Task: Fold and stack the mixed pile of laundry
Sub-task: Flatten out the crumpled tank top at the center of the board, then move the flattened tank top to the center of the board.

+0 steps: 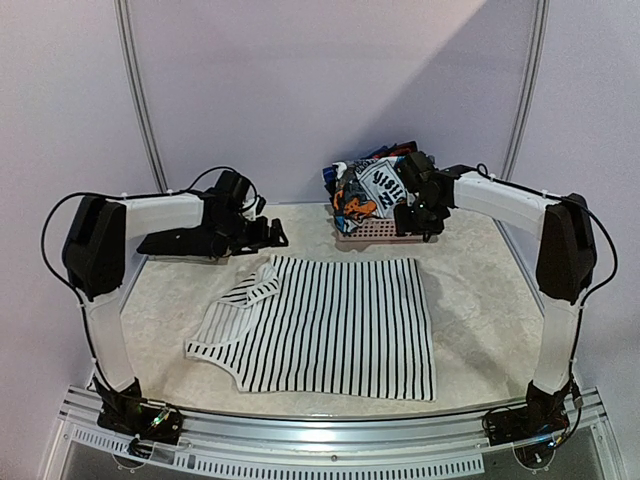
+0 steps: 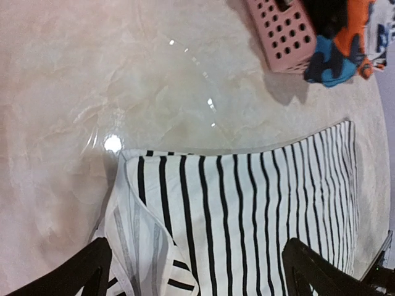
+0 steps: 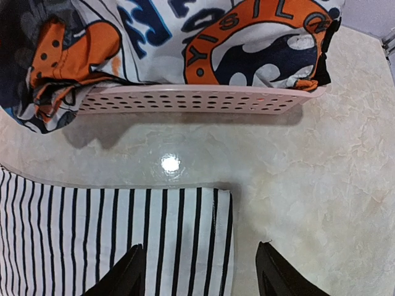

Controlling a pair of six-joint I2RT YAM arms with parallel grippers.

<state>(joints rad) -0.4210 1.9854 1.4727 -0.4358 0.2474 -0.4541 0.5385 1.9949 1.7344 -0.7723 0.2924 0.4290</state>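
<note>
**A:** On the near half of the table, the striped shirt lies spread out, rumpled at its left. Which step is this?

**B:** Folding, I'd judge, barely begun. Above its far edge hover the left gripper, fingers wide apart, and the right gripper, parted too. Neither holds cloth.

**A:** Next?

**B:** Probably pinching both far corners.

**A:** And behind?

**B:** The pink basket holds the unfolded rest, with the graphic print garment spilling over its rim.

Top view looks down from high behind, far, whole table in frame. Both wrist views look steeply down, close; all three share the striped garment and pink basket.
</note>
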